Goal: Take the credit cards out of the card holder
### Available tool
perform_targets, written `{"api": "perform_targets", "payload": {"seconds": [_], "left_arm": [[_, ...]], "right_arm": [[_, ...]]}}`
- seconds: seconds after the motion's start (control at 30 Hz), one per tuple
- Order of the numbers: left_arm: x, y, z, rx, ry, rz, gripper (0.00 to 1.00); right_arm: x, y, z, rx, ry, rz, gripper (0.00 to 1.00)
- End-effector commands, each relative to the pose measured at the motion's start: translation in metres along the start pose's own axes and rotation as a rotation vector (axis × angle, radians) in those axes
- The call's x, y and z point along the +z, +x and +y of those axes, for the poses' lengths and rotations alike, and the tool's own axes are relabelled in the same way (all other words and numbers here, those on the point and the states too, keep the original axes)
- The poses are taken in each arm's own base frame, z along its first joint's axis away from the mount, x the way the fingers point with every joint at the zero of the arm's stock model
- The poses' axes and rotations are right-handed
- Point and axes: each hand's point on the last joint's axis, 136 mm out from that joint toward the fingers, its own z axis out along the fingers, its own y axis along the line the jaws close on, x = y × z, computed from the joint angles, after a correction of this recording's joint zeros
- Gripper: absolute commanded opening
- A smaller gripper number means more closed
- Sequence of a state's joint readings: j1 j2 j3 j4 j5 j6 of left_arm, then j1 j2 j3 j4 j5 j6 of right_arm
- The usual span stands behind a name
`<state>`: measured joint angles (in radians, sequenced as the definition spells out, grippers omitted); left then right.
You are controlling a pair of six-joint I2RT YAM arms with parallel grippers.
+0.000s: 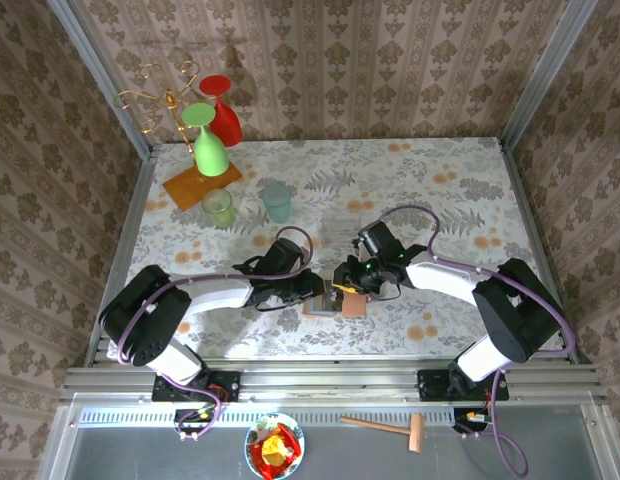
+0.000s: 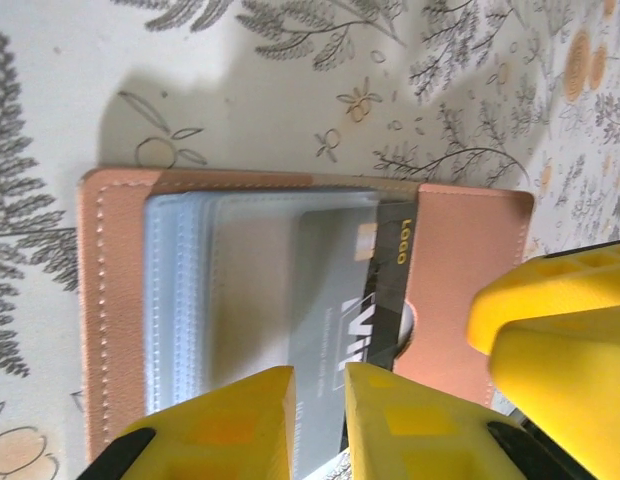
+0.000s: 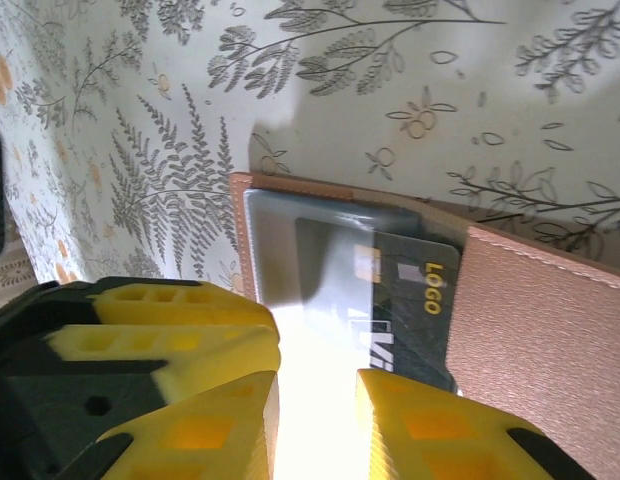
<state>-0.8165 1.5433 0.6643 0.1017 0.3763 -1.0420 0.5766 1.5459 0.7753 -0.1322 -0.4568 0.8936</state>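
Note:
The salmon card holder (image 1: 356, 304) lies open on the flowered table near the front edge. Its clear sleeves (image 2: 180, 290) are spread to the left. A dark credit card (image 2: 385, 300) with gold "LOGO" print sticks partway out of a clear sleeve, toward the salmon pocket (image 2: 460, 250). My left gripper (image 2: 318, 388) stands over the card's lower edge with a narrow gap and clamps nothing. My right gripper (image 3: 317, 395) stands open over the glaring sleeve, next to the card (image 3: 410, 290) and pocket (image 3: 550, 330). Both grippers, left (image 1: 323, 290) and right (image 1: 348, 282), meet over the holder.
A glass rack on an orange base (image 1: 202, 186) holds a green glass (image 1: 210, 140) and a red one (image 1: 222, 115) at the back left. Two small tumblers (image 1: 219, 207) (image 1: 277, 202) stand in front of it. The right gripper's yellow finger (image 2: 550, 330) crowds the left one.

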Motion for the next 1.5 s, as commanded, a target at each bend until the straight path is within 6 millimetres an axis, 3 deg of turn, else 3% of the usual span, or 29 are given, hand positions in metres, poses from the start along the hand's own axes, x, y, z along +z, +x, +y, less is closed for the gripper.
{"api": "perform_targets", "payload": {"seconds": [0.0, 0.7, 1.27, 1.47], "left_arm": [[-0.006, -0.005, -0.016, 0.035, 0.039, -0.004, 0.20], [0.012, 0.008, 0.011, 0.001, -0.036, 0.051, 0.18], [0.012, 0.011, 0.021, -0.015, -0.069, 0.052, 0.18], [0.012, 0.010, 0.022, -0.017, -0.074, 0.051, 0.17]], "right_arm": [[-0.002, 0.006, -0.006, 0.024, -0.014, 0.017, 0.29], [0.020, 0.014, -0.039, 0.073, 0.007, 0.087, 0.29], [0.027, 0.019, -0.025, 0.066, -0.168, 0.136, 0.28], [0.026, 0.019, -0.026, 0.064, -0.168, 0.122, 0.23]]}}
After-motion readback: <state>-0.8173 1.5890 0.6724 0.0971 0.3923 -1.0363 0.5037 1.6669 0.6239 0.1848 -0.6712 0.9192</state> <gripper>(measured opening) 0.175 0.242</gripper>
